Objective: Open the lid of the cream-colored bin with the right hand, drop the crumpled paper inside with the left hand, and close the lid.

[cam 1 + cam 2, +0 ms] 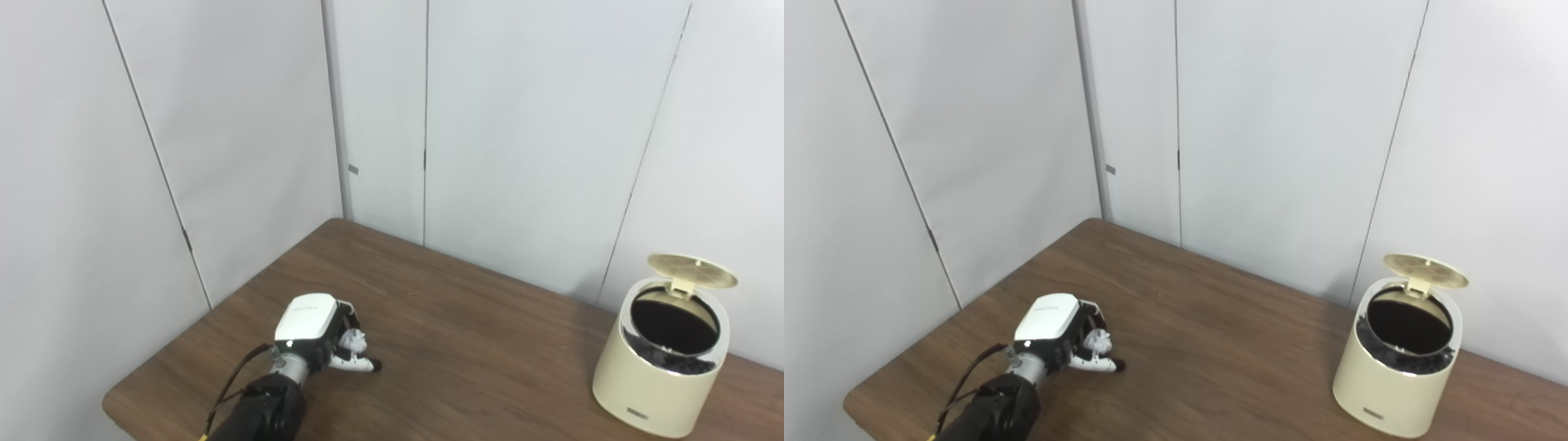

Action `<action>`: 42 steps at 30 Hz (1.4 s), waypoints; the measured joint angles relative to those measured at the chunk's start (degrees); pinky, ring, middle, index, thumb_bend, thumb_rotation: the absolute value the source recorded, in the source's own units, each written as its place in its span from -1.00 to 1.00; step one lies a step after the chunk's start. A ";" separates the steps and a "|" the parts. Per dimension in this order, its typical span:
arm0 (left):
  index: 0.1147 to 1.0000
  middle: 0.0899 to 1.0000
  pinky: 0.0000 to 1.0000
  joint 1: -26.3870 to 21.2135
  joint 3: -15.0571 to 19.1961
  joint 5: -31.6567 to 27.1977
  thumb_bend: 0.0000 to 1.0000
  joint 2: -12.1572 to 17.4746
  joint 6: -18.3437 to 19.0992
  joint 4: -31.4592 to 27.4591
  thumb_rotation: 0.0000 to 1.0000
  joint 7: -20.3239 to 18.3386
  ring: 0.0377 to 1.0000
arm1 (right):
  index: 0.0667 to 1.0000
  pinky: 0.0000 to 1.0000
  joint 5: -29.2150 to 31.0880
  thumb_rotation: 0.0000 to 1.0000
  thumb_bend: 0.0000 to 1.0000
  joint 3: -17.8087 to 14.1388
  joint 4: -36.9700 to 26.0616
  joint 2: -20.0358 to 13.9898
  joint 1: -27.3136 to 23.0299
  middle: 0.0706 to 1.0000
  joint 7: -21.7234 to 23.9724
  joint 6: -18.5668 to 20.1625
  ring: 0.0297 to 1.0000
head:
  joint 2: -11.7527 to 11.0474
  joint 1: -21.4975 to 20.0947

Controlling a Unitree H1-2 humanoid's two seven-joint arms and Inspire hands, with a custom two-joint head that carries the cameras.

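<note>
The cream-colored bin (661, 392) stands on the brown table (465, 343) at the right, its round lid (692, 271) tipped up at the back and its dark inside showing. At the left of the table my left hand (318, 334) rests low on the wood, its fingers curled around the white crumpled paper (354, 340), which peeks out between fingers and thumb. In the right eye view the same hand (1059, 337) and paper (1097, 343) appear far to the left of the bin (1396, 386). My right hand is out of both views.
White panel walls (490, 122) close in the table at the back and left. The table's left corner edge (113, 401) lies just beside my left forearm (263, 410). Bare wood stretches between hand and bin.
</note>
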 measured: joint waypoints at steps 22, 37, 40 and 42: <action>-0.20 -0.63 -0.70 1.35 -0.18 -1.86 0.03 -1.52 -4.19 1.72 -0.94 4.88 -0.66 | 0.51 0.24 -0.34 0.91 0.30 -0.09 -0.35 0.03 0.22 0.57 -0.10 0.00 0.56 | 0.18 -1.32; -0.20 -0.69 -0.74 2.52 0.64 -4.89 0.03 -1.59 -7.15 -2.84 -0.94 2.01 -0.71 | 0.60 0.48 -5.15 0.97 -0.12 -0.42 -1.43 2.03 -0.01 0.65 -1.24 0.01 0.67 | -0.88 -11.25; -0.20 -0.67 -0.71 2.44 1.41 -5.55 0.03 -1.57 -9.33 -4.92 -0.94 1.90 -0.69 | 0.57 0.47 -6.90 0.95 -0.31 -0.63 -1.80 2.80 -0.02 0.63 -1.77 0.03 0.64 | -0.70 -14.49; -0.20 -0.61 -0.67 2.20 2.11 -6.38 0.03 -1.58 -10.19 -6.35 -0.95 1.85 -0.64 | 0.57 0.48 -8.06 0.92 -0.39 -0.73 -2.06 3.18 -0.03 0.63 -2.06 0.07 0.64 | -0.70 -15.11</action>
